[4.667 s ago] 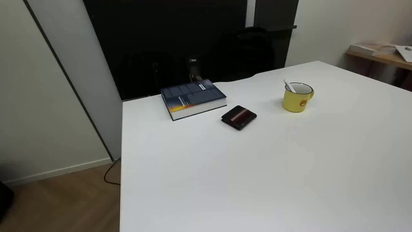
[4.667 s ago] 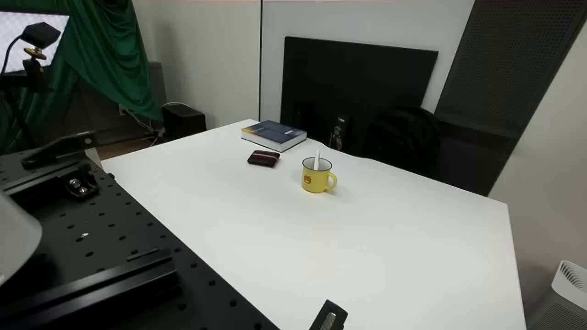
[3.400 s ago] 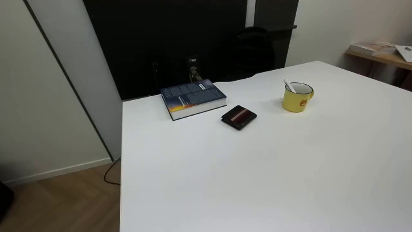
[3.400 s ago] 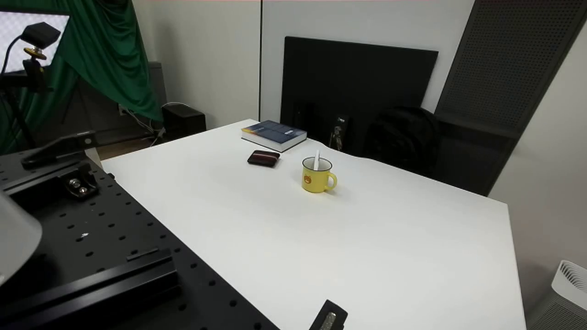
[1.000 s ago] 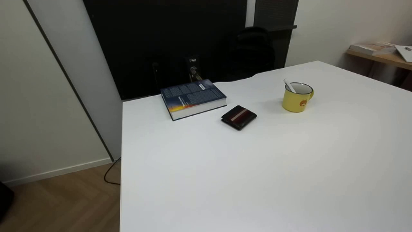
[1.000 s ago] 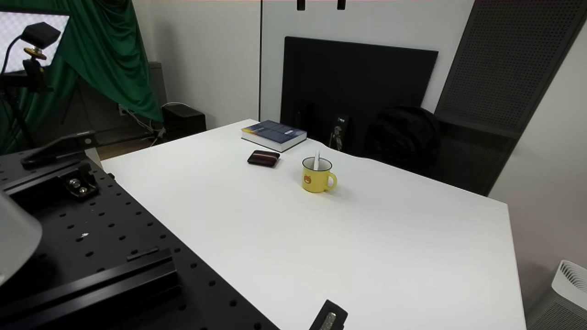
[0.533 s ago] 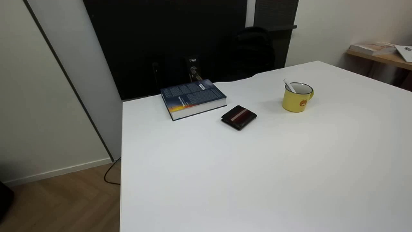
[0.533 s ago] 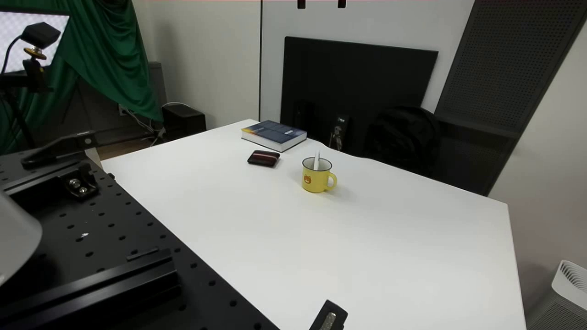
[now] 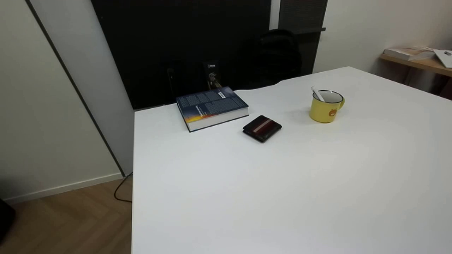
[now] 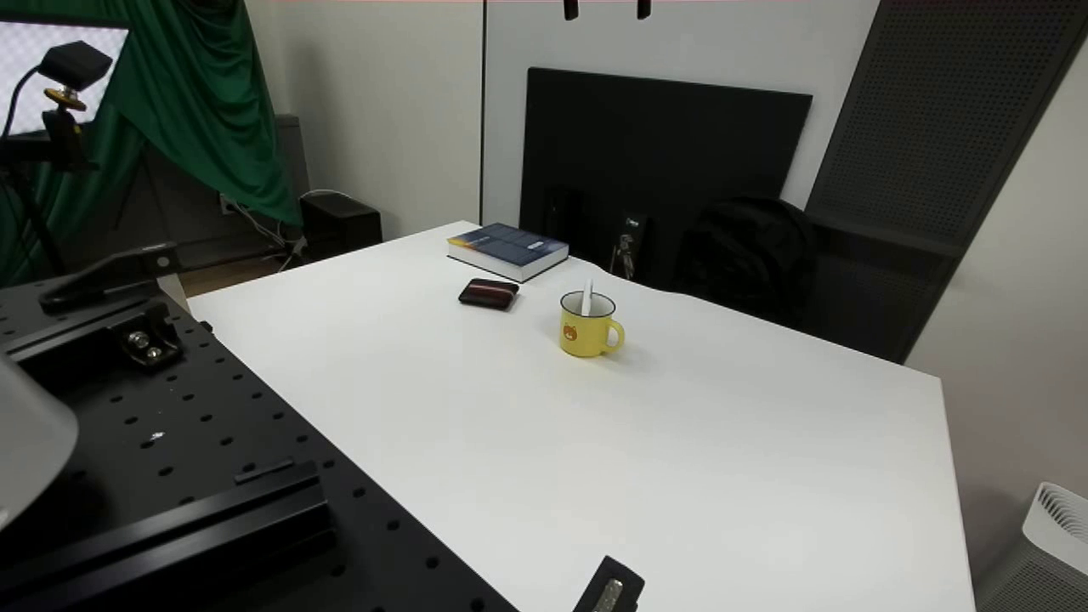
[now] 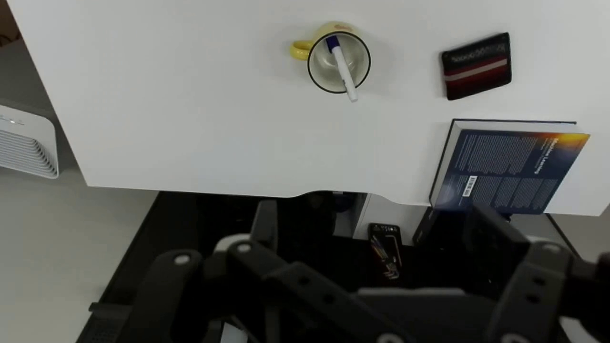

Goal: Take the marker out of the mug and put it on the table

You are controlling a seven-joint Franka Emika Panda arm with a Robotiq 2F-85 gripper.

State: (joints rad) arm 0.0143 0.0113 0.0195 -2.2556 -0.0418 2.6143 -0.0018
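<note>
The yellow mug [image 9: 321,112] stands upright on the white table [image 9: 282,183]; it also shows in the other views [image 10: 582,337] [image 11: 328,71]. The white marker [image 9: 317,94] leans in the mug with its upper end above the rim. In the wrist view the marker [image 11: 344,69] has its dark blue end down inside the mug. My gripper [image 10: 607,9] is high above the table, with only its fingertips at the top edge of an exterior view. In the wrist view the gripper [image 11: 374,212] is open, its fingers wide apart with nothing between them.
A dark wallet with a red stripe [image 9: 262,128] lies beside the mug. A thick blue book [image 9: 212,107] lies near the table's back edge. A dark panel and a black backpack [image 10: 748,259] stand behind that edge. A black perforated mounting plate [image 10: 204,442] adjoins the table.
The fingertips were out of view in the earliest frames and then came in at the top of an exterior view. In the last half second they moved slightly right. Mug and marker have not moved.
</note>
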